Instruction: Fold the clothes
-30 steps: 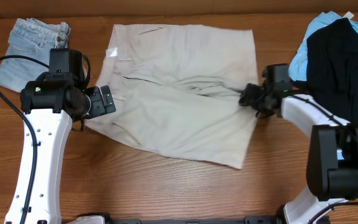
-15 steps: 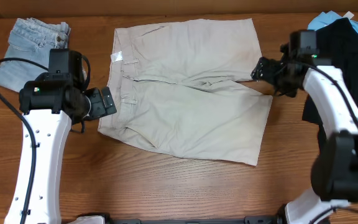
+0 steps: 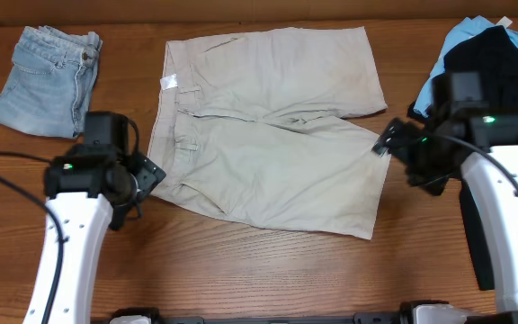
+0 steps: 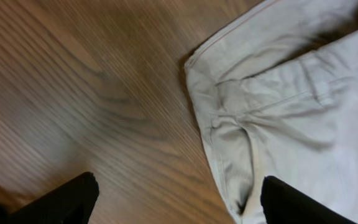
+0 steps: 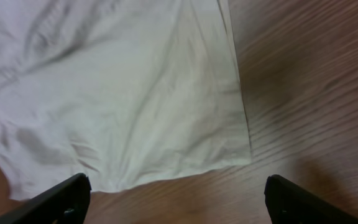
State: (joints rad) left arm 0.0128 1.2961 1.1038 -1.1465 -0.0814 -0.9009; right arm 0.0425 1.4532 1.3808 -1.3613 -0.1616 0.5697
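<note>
The pale beige shorts (image 5: 123, 93) fill the view from 9 o'clock round to 12 o'clock, lying flat with soft creases. A seamed side edge runs down from 12 o'clock to a corner toward 4 o'clock, and from there the hem wanders off toward 8 o'clock. Wooden tabletop (image 5: 316, 93) shows at 3 o'clock and along 6 o'clock. The right claw (image 5: 176, 202) has its dark fingertips (image 5: 61, 202) at 7 and 5 o'clock, spread wide over the wood.

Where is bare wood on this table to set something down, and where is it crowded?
The widest bare wood is the front strip of the table, below the khaki shorts. A narrower lane runs between the denim shorts and the khaki shorts. Crowded: the centre, and the right edge, with the black garment, blue garment and right gripper.
</note>
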